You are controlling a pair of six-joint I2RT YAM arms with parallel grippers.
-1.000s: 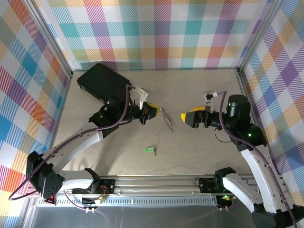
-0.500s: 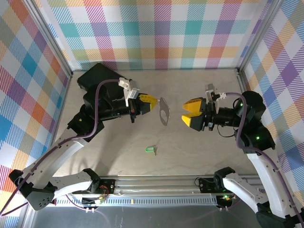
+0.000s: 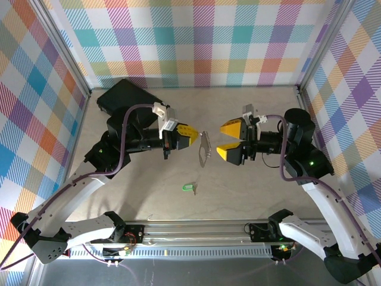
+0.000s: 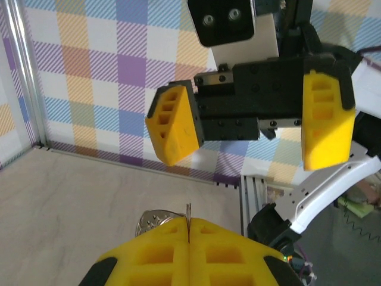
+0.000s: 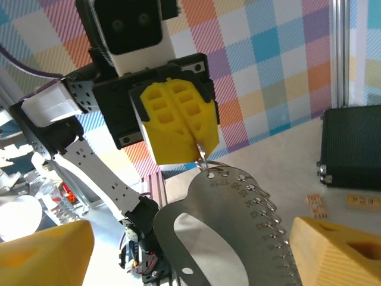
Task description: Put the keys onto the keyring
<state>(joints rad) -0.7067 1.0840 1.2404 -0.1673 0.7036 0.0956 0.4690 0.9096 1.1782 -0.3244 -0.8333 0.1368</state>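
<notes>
Green key [image 3: 189, 188] lies on the table [image 3: 143, 190]; left jaws pinch the keyring [image 3: 204, 149], right jaws gape.

Robot lab test cell. Pastel plaid-printed wall panels [image 3: 196, 42] enclose beige matte tabletop [image 3: 238, 190] on three sides. Silver aluminium corner post [image 3: 66, 50] frames them. Slotted aluminium rail [image 3: 196, 229] at near edge carries black bolted arm base [image 3: 113, 225].

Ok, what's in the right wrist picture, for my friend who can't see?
The left gripper, shut, pinches a keyring with a holed metal plate hanging from it. The right gripper is open, a yellow finger either side of the plate. A black case sits right.
</notes>
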